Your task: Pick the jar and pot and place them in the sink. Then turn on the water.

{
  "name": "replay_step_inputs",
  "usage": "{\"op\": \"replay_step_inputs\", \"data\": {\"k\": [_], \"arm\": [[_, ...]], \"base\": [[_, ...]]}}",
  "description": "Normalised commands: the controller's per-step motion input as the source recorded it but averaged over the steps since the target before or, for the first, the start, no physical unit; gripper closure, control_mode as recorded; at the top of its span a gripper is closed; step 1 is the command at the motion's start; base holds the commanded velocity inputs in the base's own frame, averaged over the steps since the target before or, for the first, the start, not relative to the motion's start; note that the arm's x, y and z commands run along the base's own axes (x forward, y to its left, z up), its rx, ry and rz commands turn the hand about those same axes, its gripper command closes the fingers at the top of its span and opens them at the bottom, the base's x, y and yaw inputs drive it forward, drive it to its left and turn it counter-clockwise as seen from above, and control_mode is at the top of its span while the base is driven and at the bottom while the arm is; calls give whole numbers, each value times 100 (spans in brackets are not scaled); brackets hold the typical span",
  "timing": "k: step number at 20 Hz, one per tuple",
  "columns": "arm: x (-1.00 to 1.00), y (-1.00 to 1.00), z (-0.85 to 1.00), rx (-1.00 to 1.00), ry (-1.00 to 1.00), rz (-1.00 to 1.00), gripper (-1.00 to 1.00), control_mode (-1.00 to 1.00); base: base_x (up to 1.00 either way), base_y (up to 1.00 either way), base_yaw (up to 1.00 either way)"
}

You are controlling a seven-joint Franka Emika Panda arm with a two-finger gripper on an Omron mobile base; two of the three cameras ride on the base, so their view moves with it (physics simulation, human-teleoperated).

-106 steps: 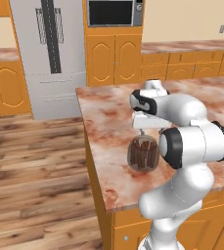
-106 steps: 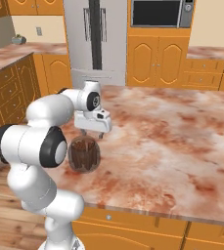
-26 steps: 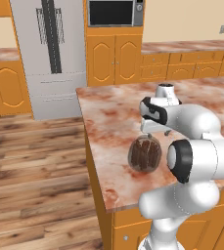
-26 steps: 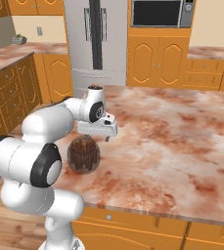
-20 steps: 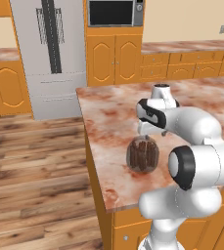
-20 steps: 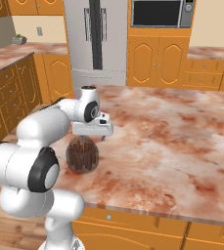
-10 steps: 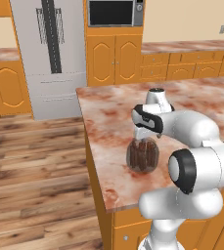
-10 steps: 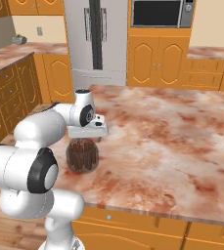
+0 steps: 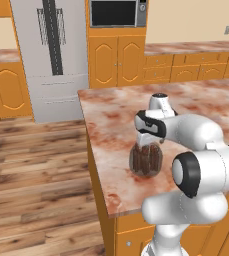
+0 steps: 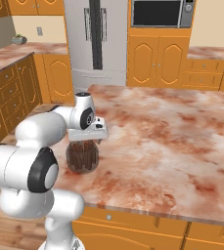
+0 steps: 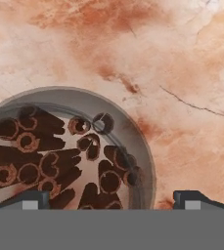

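The jar [image 9: 146,160] is clear glass packed with dark reddish-brown sticks. It stands upright near the left edge of the marble island counter [image 9: 111,120]. My gripper [image 9: 149,144] hangs straight down just over the jar's top, jaws open and holding nothing. The right base view shows the jar [image 10: 82,157] under the gripper [image 10: 86,142]. From the hand view I look down into the jar [image 11: 59,146]. It sits left of centre between the fingers of the gripper [image 11: 113,199]. The right fingertip [image 11: 194,197] is outside the rim. The pot, the sink and the water are out of view.
The counter's left edge [image 9: 98,170] drops to a wooden floor [image 9: 36,190]. A grey fridge [image 9: 48,55] and a black microwave [image 9: 113,12] over orange cabinets stand against the far wall. Bare marble [image 10: 172,141] stretches to the right of the jar.
The hand has swung from behind and to the right of the jar to a spot directly over it, and come lower. The jar and the base have not moved.
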Motion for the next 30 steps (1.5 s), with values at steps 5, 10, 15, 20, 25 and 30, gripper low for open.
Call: {"op": "replay_step_inputs", "data": {"k": [5, 10, 15, 20, 25, 30], "arm": [[0, 0, -11, 0, 0, 3, -100, -100], [0, 0, -11, 0, 0, 1, -100, -100], [0, 0, -12, 0, 0, 1, -100, -100], [0, 0, -12, 0, 0, 1, -100, -100], [0, 0, -2, 0, 0, 0, -100, -100], [0, 0, 0, 0, 0, 0, -100, -100]], "base": [[0, 0, 0], [0, 0, 0], [0, 0, 0], [0, 0, 0], [0, 0, 0], [0, 0, 0]]}}
